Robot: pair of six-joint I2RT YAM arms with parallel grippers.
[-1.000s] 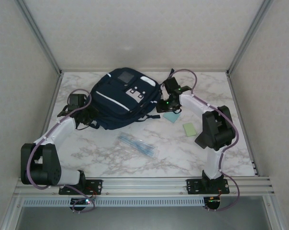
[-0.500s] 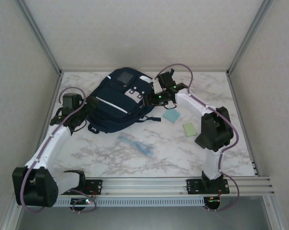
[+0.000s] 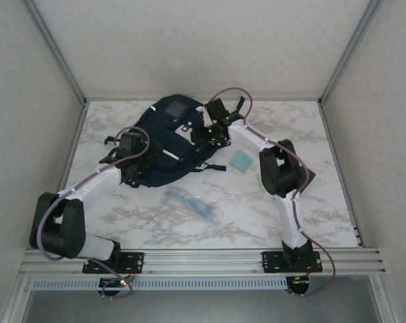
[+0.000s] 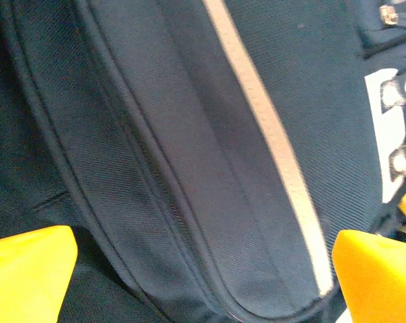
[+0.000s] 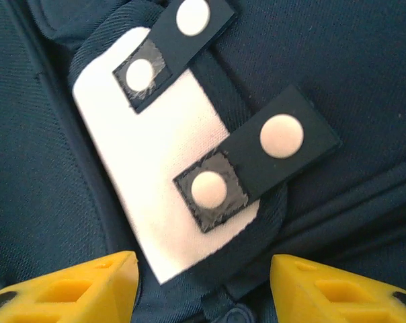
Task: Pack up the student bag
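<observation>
Left fingers [image 4: 28, 269] stand spread wide over the student bag [image 3: 168, 134], with a white stripe [image 4: 270, 134] running between them. Right fingers [image 5: 75, 286] are parted too, just below a white tab [image 5: 156, 182]. The bag lies on the counter [image 3: 324, 195], upper centre-left of the overhead frame. Its long axis slants from lower left to upper right, grey patch [image 3: 177, 106] end uppermost.

Large dark navy backpack [image 4: 189, 168]: woven cloth, matt; a fine diagonal twill is seen. Its pale stripe [image 4: 270, 134] is noted as smoother. White patch [image 5: 156, 175]: cloth, matt. Round white snaps [image 5: 281, 136]: smooth, slight sheen. Yellow fingers [image 5: 75, 286] of the right gripper [image 5: 203, 293]: moulded plastic, matt. Marble-patterned tabletop [image 3: 257, 215]: smooth, low gloss.
</observation>
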